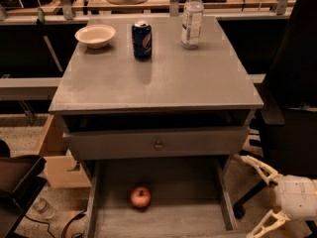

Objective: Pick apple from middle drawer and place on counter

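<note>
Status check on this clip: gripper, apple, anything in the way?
Gripper open, low right, beside the middle drawer. Apple ungrasped on drawer floor, left of centre. Drawer's right wall between them. Bowl, soda can, bottle along counter back.

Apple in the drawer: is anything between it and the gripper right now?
Only the drawer's right wall. The gripper, fingers open, is outside the drawer to its right; the apple lies alone on the drawer floor, left of centre. Nothing covers it from above.
</note>
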You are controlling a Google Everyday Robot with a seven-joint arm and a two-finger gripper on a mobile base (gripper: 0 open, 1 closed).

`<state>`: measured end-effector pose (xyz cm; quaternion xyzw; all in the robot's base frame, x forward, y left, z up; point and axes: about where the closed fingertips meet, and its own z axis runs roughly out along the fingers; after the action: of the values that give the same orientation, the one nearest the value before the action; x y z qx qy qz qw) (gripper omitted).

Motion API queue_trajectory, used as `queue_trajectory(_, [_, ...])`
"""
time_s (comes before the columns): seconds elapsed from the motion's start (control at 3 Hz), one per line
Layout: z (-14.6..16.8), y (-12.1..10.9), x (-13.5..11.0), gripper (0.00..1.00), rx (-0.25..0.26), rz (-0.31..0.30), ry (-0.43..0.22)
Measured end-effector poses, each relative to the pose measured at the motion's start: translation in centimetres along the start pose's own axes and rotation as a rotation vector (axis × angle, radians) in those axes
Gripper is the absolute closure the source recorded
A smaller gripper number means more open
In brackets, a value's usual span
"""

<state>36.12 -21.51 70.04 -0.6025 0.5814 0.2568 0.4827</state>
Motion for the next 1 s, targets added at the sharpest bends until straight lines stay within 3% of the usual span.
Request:
queue_trajectory(0.33, [0.0,0.0,-0.1,0.0,0.0,-0.002,0.002])
queue_trajectory(0.67, [2.0,-0.3,1.1,0.0,-0.02,0.031,0.052])
queue_trajectory(1.0, [7.2,-0.4,5.2,0.0,-0.072,0.11,0.121])
